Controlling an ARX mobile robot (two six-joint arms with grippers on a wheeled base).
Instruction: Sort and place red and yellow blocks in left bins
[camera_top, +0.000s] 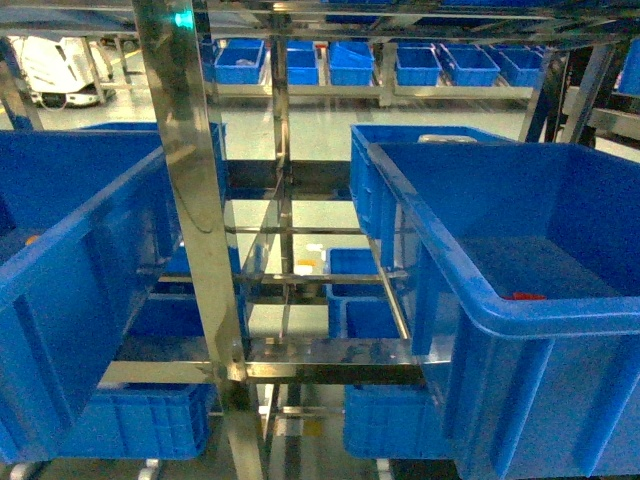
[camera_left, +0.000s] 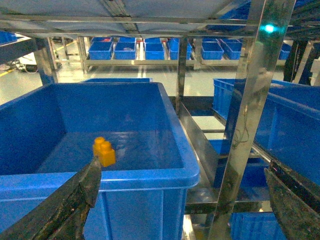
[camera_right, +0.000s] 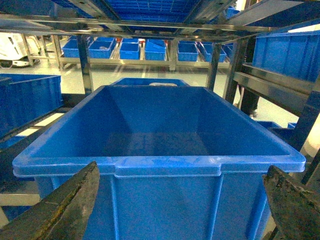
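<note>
Left hand (camera_left: 180, 200) hung spread and empty in front of the left bin (camera_left: 150, 177); better to reach deep, straddling the yellow block (camera_left: 104, 151), then pinch squarely.

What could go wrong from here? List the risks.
1. The red block lies in the right crate, not a left one, and the right wrist view does not show it, so a grab there may miss.
2. The steel post stands between the crates, so an arm carrying the block leftward could strike it.
</note>
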